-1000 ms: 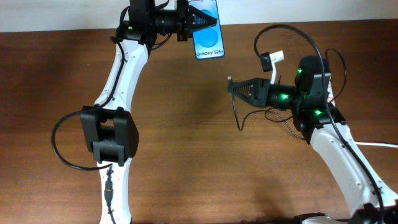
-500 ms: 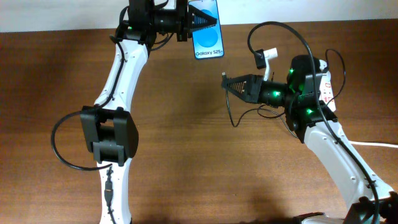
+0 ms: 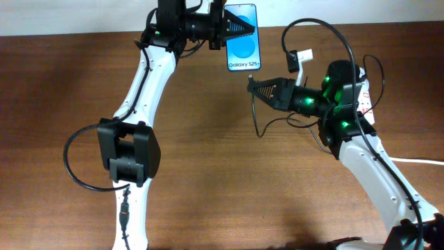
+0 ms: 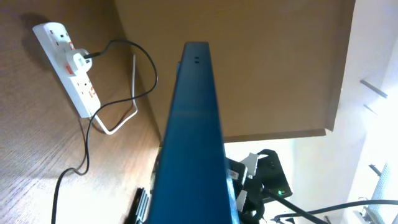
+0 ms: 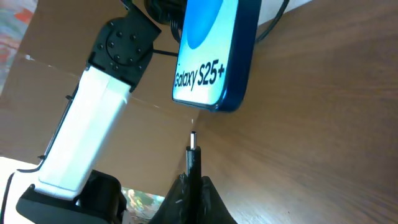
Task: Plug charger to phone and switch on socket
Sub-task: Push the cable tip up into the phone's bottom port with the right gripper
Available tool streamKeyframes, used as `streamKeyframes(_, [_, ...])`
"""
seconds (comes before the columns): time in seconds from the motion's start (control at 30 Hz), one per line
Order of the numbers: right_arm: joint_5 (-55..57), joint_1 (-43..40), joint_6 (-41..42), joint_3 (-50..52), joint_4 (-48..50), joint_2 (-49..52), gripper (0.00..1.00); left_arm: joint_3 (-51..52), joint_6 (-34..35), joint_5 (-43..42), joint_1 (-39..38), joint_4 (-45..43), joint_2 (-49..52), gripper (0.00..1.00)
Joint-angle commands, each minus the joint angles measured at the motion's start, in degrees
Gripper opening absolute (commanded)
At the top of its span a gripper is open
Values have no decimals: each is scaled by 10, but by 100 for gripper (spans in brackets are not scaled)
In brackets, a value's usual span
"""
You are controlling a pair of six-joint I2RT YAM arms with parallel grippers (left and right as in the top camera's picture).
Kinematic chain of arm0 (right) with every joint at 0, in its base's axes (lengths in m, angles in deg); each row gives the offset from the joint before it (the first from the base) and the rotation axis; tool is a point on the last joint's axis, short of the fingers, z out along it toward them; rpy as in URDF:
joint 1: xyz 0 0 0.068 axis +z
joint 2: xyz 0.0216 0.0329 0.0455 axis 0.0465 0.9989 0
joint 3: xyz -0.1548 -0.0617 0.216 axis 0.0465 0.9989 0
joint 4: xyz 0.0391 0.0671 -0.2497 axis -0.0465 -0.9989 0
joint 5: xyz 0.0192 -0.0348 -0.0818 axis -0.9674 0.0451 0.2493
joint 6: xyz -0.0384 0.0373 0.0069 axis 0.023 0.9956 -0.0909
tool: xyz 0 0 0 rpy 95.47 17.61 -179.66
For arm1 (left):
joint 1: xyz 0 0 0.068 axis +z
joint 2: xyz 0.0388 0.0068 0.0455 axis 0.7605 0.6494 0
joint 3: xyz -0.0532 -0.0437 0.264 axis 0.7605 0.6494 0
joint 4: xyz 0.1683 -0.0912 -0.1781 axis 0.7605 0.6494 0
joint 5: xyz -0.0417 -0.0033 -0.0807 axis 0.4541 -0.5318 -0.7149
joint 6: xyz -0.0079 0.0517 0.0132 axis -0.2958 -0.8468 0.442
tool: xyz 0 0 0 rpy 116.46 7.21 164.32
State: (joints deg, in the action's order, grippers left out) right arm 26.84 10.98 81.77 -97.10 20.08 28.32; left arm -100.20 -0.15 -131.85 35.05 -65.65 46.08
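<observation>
The right gripper (image 5: 191, 190), pinched shut on the charger (image 5: 193, 155) near its connector tip, aims it at the phone (image 5: 208, 50), whose bottom edge lies just ahead and slightly right, its long axis running onward, clamped above the worktop (image 5: 311, 143) by the left gripper (image 3: 232, 26).

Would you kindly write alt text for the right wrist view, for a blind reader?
The right gripper holds the thin black charger cable by its connector, metal tip just below the bottom edge of the blue-screened phone, not yet inserted.

Brown wooden table (image 3: 222, 184), white socket (image 4: 65, 61) flat upon it, black charger cable (image 4: 87, 144) trailing beside.
</observation>
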Motion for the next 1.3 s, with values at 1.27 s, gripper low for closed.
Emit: streamKeyframes(1.27, [-39, -8, 231, 97, 403, 36, 4, -8, 173, -37, -31, -241, -9, 0])
